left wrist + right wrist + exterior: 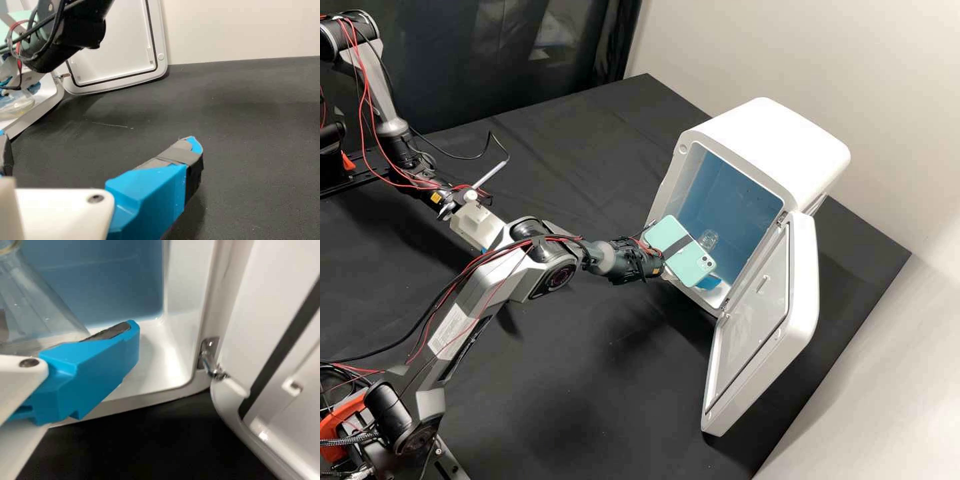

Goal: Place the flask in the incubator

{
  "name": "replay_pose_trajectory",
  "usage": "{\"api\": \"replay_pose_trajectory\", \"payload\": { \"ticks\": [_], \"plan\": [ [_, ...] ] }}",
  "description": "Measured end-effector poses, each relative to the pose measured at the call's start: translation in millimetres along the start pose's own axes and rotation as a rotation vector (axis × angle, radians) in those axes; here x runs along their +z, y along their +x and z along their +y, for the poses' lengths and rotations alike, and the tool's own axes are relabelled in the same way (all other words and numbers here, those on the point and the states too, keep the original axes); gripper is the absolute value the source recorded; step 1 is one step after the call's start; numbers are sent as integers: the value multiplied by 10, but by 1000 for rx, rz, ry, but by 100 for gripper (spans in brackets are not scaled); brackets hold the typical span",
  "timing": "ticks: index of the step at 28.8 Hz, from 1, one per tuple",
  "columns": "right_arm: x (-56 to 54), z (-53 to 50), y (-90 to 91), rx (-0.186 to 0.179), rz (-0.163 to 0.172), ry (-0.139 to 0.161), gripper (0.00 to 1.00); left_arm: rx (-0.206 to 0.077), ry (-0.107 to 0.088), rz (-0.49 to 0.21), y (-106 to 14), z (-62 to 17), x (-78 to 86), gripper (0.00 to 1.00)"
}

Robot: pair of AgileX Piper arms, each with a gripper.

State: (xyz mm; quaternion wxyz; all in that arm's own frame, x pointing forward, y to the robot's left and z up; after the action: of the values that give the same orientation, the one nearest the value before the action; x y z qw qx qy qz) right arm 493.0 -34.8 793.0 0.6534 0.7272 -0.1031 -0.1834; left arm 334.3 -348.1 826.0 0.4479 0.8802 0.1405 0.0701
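Note:
The white incubator (773, 143) stands at the bench's right side with its door (760, 320) swung wide open and a blue interior. My right gripper (708, 280) is at the bottom of the opening, just over the lower lip. It is shut on the clear glass flask (709, 238), whose neck stands up inside the chamber. In the right wrist view a blue finger (90, 367) lies against the flask's conical body (35, 305). My left gripper (100, 150) hangs open low over the bench, well left of the incubator, with nothing between its fingers.
A mint-green flat device (677, 252) strapped to the right wrist hides most of that gripper from above. The door's hinge (210, 360) sits close beside the right finger. The right arm's elbow (540, 257) crosses in front of the left gripper's white body (480, 227). Black bench (587, 373) lies bare in front.

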Motion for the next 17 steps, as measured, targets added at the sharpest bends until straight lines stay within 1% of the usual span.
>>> {"api": "replay_pose_trajectory", "payload": {
  "ticks": [2,9,11,12,14,16,17],
  "plan": [
    [1,-4,24,3,2,-13,0,0,0,0,0,0,0,100],
    [26,18,99,22,6,-15,0,0,0,0,0,0,0,100],
    [29,40,117,30,6,-12,0,0,0,0,0,0,0,100],
    [36,35,130,30,5,-15,0,0,0,0,0,0,0,100],
    [49,60,167,38,5,-25,0,-2,0,0,2,-7,-1,100],
    [49,67,184,42,5,-24,0,-4,0,1,5,-15,-2,100],
    [55,78,204,47,4,-15,0,-4,0,1,5,-15,-2,100]
  ]
}}
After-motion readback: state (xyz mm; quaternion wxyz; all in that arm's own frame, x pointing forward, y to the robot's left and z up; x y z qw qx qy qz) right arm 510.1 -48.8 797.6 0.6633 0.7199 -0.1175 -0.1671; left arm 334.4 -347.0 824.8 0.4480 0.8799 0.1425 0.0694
